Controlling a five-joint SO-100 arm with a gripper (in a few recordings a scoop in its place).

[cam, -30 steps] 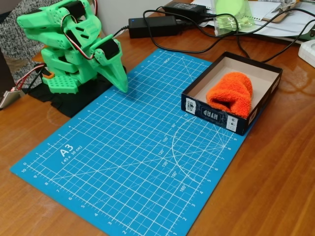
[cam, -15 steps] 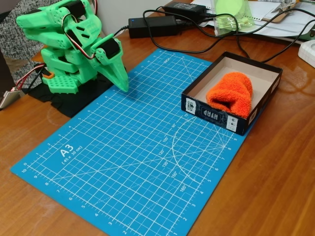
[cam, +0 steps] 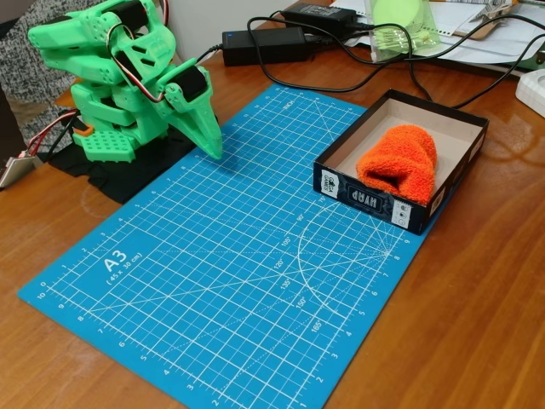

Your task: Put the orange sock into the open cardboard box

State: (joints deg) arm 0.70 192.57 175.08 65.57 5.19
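Warm brown worktop point(cam: 477, 324) under you, a blue cutting mat point(cam: 221, 264) spread across it, chargers and cables cluttering the far edge. Your green arm is folded down on its base at the mat's far left corner, and the gripper point(cam: 211, 146) points tip-down just over the mat's edge, its fingers pressed together and nothing between them. Look right of the gripper, across the open width of the mat: the open cardboard box point(cam: 375, 201) sits at the mat's right edge, well apart from your tip. The orange sock point(cam: 400, 164) lies inside it, bunched up against the near wall, with bare tan floor showing beyond it. Its long axis runs roughly along the box's length, slanting away from the gripper toward the back right. From how things lie, the task reads as done: sock in the box, gripper empty and parked. If you did want to nudge it flatter, the reach would be a long sweep rightward over the mat.
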